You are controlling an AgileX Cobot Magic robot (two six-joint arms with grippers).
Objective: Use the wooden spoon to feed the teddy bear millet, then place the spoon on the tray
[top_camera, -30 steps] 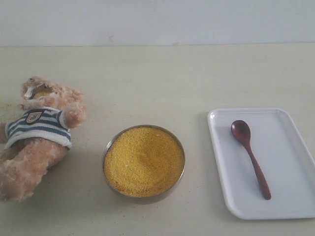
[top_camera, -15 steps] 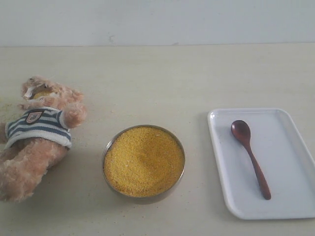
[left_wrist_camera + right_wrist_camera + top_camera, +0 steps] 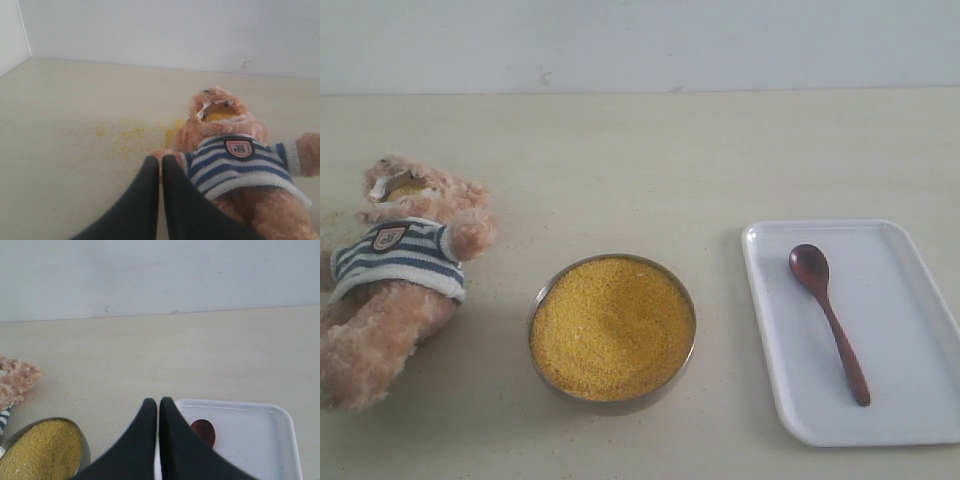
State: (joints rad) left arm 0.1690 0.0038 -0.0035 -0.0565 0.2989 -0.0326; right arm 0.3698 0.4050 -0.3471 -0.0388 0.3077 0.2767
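The teddy bear [image 3: 395, 275] lies on its back at the left of the table, striped shirt and badge up, with yellow grain on its muzzle [image 3: 217, 115]. The millet [image 3: 612, 326] fills a round metal bowl [image 3: 538, 300] at the middle front. The wooden spoon [image 3: 828, 317] lies on the white tray [image 3: 910, 420] at the right, oval bowl toward the back. Neither gripper shows in the exterior view. My left gripper [image 3: 160, 161] is shut and empty, held well up and back from the bear. My right gripper [image 3: 158, 403] is shut and empty, held well up and back from the tray.
Spilled millet grains [image 3: 125, 137] are scattered on the beige table beside the bear's head. A pale wall [image 3: 640, 45] closes the back of the table. The metal bowl [image 3: 82, 445] stands between bear and tray.
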